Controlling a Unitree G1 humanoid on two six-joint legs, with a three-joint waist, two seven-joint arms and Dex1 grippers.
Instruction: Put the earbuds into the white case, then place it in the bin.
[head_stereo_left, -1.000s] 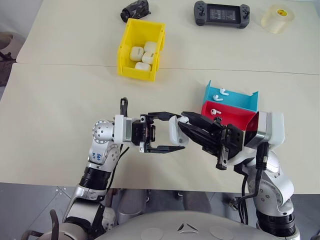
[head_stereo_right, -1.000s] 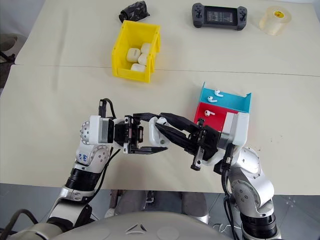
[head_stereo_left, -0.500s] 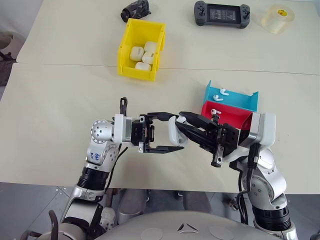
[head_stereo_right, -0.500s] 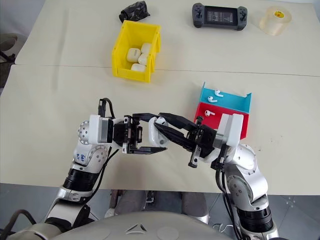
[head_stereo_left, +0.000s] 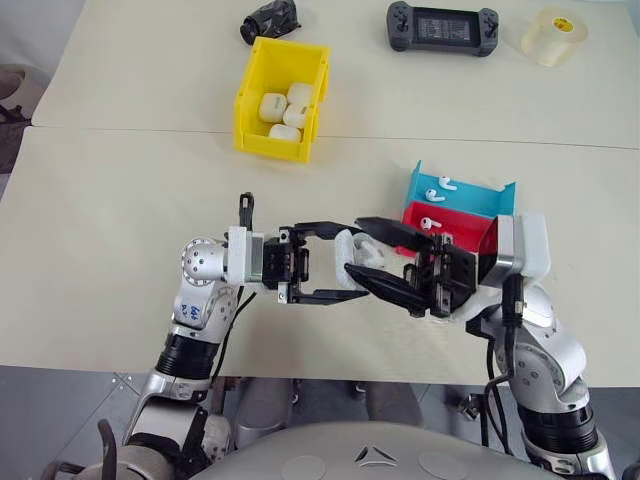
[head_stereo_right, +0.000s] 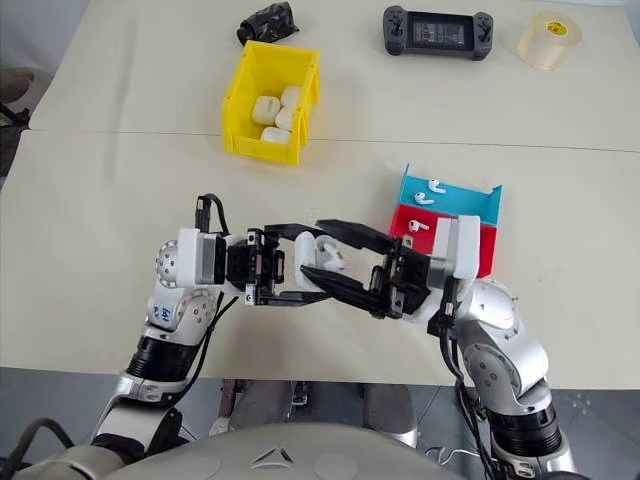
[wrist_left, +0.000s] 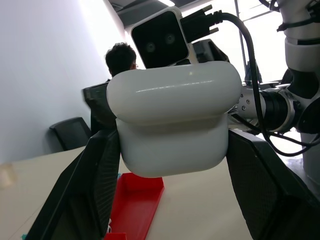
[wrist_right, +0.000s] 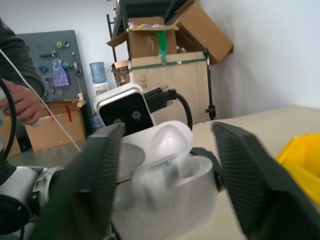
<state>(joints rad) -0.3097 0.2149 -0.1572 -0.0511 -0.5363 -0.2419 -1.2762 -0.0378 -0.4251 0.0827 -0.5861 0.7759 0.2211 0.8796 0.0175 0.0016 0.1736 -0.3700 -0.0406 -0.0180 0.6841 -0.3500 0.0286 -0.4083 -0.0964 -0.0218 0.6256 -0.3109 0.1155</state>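
The left gripper (head_stereo_left: 335, 265) is clamped on the case (head_stereo_left: 352, 263), one finger at the case's 12 o'clock side and the other at its 6 o'clock side, holding it above the table (head_stereo_left: 120, 200) near the front edge. In the right wrist view the case (wrist_right: 167, 187) has its lid raised. The right gripper (head_stereo_left: 375, 255) faces the left one from 3 o'clock, its jaws spread wide, one finger above the case and one below it; it grips nothing, and whether either finger touches the case cannot be told. An earbud seated in the case cannot be made out for sure. At about 2 o'clock from the case, just beside the right arm, stand a red tray (head_stereo_left: 470, 232) and, touching it on the far side, a blue tray (head_stereo_left: 485, 203), with one earbud (head_stereo_left: 432, 224) in the red and two earbuds (head_stereo_left: 447, 183) in the blue. The bin (head_stereo_left: 255, 125) stands well apart at about 11 o'clock from the held case, holding several more white cases (head_stereo_left: 282, 108). Beyond it, along the far edge, lie a black crumpled object (head_stereo_left: 270, 18), a game controller (head_stereo_left: 443, 27) at 12 o'clock and a tape roll (head_stereo_left: 555, 36) at 1 o'clock. In the left wrist view a person (wrist_left: 120, 57) is behind the arms, and in the right wrist view a hand (wrist_right: 22, 102) shows.
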